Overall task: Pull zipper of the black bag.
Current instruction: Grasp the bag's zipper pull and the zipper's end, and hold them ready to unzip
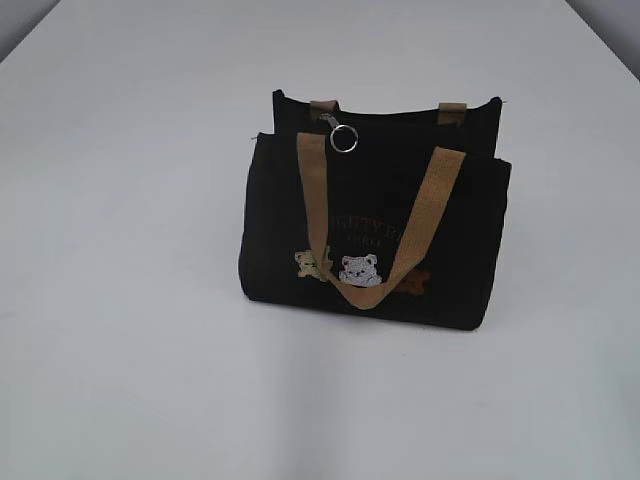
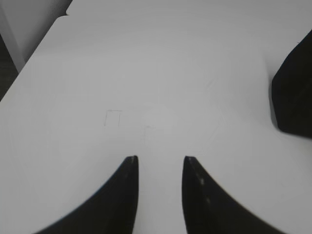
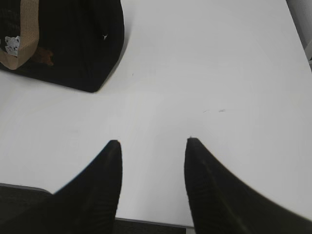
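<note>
The black bag (image 1: pixel 375 220) stands upright mid-table in the exterior view, with tan handles and bear patches on its front. Its zipper (image 1: pixel 343 138), a silver tab with a round ring, hangs at the top left of the bag's mouth. No gripper shows in the exterior view. In the left wrist view my left gripper (image 2: pixel 160 158) is open and empty over bare table, with the bag's corner (image 2: pixel 295 92) at the right edge. In the right wrist view my right gripper (image 3: pixel 151 142) is open and empty near the table's front edge, with the bag (image 3: pixel 73 44) at the upper left.
The white table (image 1: pixel 120 300) carries only the bag. Its near edge (image 3: pixel 146 222) shows under the right gripper. The table's left edge and a dark gap (image 2: pixel 9 68) show in the left wrist view.
</note>
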Robot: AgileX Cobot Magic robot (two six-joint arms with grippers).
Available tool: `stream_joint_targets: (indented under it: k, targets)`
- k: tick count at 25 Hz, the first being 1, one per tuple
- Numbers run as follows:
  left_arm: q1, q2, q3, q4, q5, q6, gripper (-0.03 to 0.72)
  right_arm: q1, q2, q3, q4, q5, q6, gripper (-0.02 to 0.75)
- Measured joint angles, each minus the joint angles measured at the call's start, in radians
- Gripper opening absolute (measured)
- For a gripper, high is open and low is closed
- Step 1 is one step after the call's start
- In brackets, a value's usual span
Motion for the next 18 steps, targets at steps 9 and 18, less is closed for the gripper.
stream_joint_targets:
  k: [9, 18]
  targets:
    - [0.000, 0.000, 0.000, -0.001, 0.000, 0.000, 0.235, 0.000, 0.000, 0.000, 0.000, 0.000, 0.000, 0.337]
    - [-0.006, 0.305, -0.036, -0.559, -0.447, 0.436, 0.247, 0.000, 0.000, 0.000, 0.000, 0.000, 0.000, 0.337]
